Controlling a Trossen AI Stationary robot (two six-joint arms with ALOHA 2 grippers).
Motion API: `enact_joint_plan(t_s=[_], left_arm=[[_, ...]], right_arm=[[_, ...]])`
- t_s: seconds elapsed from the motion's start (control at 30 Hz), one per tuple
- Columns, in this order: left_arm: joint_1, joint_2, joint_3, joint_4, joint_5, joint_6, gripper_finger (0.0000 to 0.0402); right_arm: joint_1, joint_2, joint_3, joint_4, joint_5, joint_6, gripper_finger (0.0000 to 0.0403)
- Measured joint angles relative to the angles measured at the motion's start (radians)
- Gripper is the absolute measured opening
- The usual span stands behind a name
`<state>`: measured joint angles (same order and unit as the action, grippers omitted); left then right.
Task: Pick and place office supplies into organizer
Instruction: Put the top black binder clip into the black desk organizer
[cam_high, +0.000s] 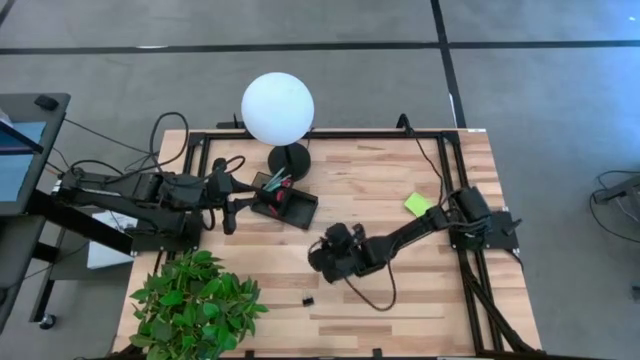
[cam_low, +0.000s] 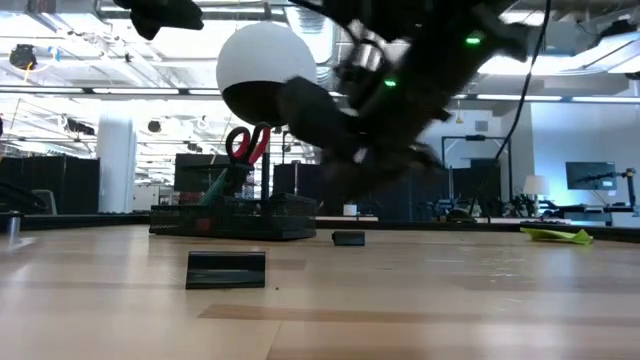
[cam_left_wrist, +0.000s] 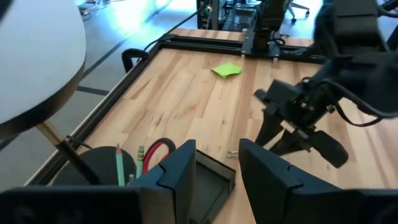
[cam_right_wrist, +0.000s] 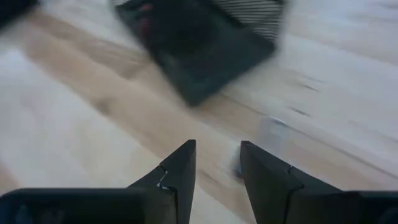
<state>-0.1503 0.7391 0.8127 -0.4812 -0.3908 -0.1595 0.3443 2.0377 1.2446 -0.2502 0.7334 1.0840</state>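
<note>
The small black plastic organizer tray (cam_high: 285, 205) holding red-handled scissors (cam_high: 277, 183) sits just beside the round black lamp base (cam_high: 289, 160). The left gripper (cam_high: 229, 205) hangs parted, empty, beside it; the right gripper (cam_high: 322, 252), parted, empty, hovers nearby. A lime-green sticky-note pad (cam_high: 417, 204) lies well apart.

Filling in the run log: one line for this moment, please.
left tool: open, empty, over organizer | right tool: open, empty, mid-table | sticky-note pad, black clip: still on table
</note>
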Motion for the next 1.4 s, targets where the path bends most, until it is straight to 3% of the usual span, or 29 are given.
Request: enact_joint_plan(t_s=[0.13, 0.23, 0.4, 0.6, 1.4], left_arm=[[0.000, 0.000, 0.000, -0.001, 0.002, -0.010, 0.0118], [0.000, 0.000, 0.000, -0.001, 0.011, 0.015, 0.0118], [0.000, 0.000, 0.000, 0.020, -0.062, 0.117, 0.0118], [0.000, 0.001, 0.000, 0.015, -0.063, 0.093, 0.0118], [0.000, 0.001, 0.000, 0.015, -0.061, 0.125, 0.0118]], right_arm=[[0.060, 0.000, 0.000, -0.158, 0.158, 0.165, 0.0120], [0.084, 0.000, 0.000, -0.162, 0.227, 0.230, 0.0120], [0.085, 0.033, 0.001, -0.101, 0.232, 0.227, 0.0120], [0.072, 0.053, -0.001, -0.102, 0.275, 0.225, 0.0120], [0.067, 0.053, 0.000, -0.045, 0.251, 0.260, 0.0120]])
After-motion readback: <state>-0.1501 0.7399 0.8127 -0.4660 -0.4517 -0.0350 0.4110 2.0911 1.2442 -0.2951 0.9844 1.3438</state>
